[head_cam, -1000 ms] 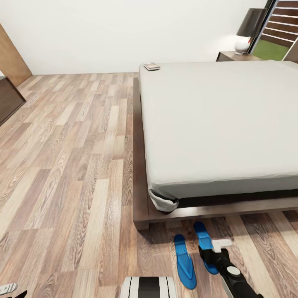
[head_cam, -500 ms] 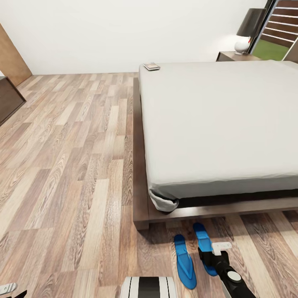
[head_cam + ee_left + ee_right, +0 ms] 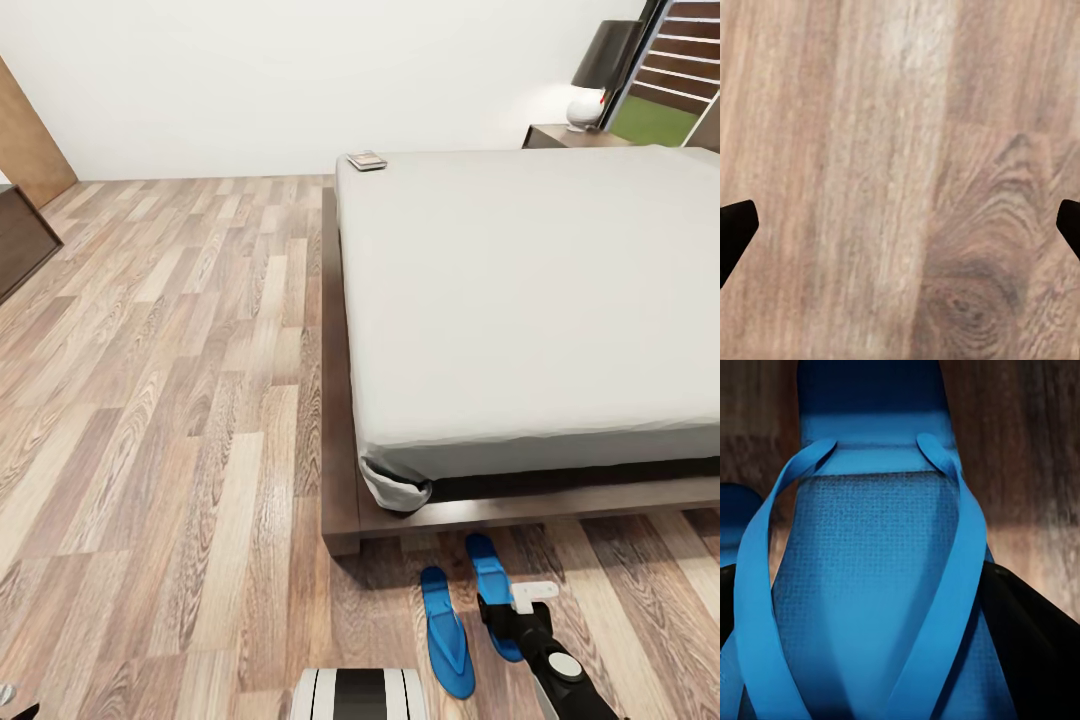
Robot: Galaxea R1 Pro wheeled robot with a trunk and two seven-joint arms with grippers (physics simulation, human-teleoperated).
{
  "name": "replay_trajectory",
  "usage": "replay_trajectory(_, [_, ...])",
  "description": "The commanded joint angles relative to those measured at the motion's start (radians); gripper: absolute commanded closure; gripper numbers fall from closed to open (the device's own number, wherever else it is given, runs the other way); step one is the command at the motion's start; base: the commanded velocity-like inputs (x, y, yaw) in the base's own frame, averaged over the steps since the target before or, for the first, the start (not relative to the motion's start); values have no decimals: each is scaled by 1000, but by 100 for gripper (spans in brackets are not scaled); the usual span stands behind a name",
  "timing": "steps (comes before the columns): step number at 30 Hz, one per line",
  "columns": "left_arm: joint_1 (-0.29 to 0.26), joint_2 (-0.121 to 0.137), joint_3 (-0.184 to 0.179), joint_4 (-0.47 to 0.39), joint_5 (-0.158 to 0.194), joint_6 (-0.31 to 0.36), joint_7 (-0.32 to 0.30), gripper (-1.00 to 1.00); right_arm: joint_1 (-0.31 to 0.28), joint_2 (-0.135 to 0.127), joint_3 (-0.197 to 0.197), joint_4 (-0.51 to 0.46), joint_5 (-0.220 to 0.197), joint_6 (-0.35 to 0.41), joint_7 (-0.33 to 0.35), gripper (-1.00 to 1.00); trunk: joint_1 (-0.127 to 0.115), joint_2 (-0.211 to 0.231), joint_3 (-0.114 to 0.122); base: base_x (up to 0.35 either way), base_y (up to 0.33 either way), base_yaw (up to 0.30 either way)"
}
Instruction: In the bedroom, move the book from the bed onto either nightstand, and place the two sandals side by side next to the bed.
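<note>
- Blue sandals lie on the wood-plank floor (image 3: pixel 180 400) just off the bed's (image 3: pixel 530 300) near corner: one sandal (image 3: pixel 446 632) to the left, the other sandal (image 3: pixel 492 590) beside it, roughly parallel.
- Right pincer (image 3: pixel 515 612) sits over the right-hand sandal; the right wrist view looks close onto its straps (image 3: pixel 945 585), with dark fingers (image 3: pixel 1035 645) flanking the sole, though whether they grip it I cannot tell.
- Left pincer (image 3: pixel 900 232) hangs released above bare floor.
- Book (image 3: pixel 367 160) rests on the mattress's far corner.
- Nightstand (image 3: pixel 570 137) carries a lamp (image 3: pixel 600 75).
</note>
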Motion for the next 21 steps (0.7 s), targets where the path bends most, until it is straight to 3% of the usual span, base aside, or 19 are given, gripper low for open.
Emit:
replay_trajectory(1, [0,1,-9,1,6,-4,-2,-100,0,1,-3,1,10,-5,4,100,0,0,-1,0,0,0])
replay_trajectory(8, [0,5,-9,3,7,-1,-2,-100,0,1,-3,7,14,-17,9,100,0,0,-1,0,0,0])
replay_trajectory(21, [0,7,-8,3,9,34,4,-100,-1,1,4,13,14,-11,13,100,6,-3,-51,0,0,0])
